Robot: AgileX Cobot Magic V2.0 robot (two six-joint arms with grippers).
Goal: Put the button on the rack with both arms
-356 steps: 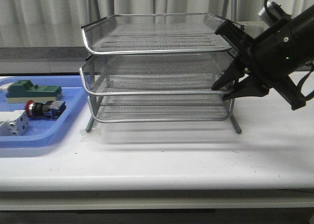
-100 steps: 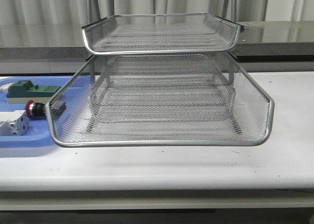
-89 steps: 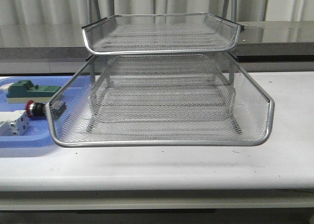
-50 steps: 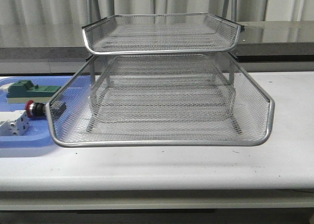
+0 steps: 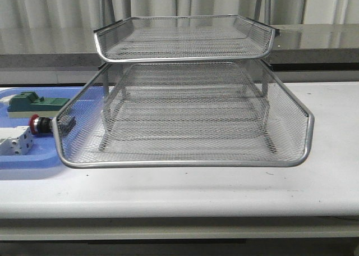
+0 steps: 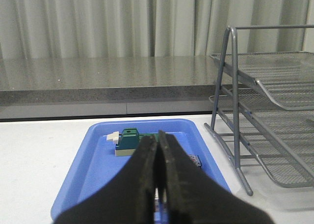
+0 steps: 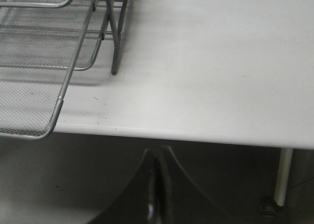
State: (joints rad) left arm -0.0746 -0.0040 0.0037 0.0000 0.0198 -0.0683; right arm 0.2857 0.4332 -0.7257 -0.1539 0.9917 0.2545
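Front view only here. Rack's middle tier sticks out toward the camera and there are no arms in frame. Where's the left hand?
Observer: The left hand is shut on nothing, pointing over the blue tray.
Operator: Does its camera see the target?
Observer: Not clearly. The fingers cover where the button would be, and only the green part shows in full.
Operator: Right hand?
Observer: The right hand is also shut. It sits out past the table's front edge, to one side of the middle tier's front corner.
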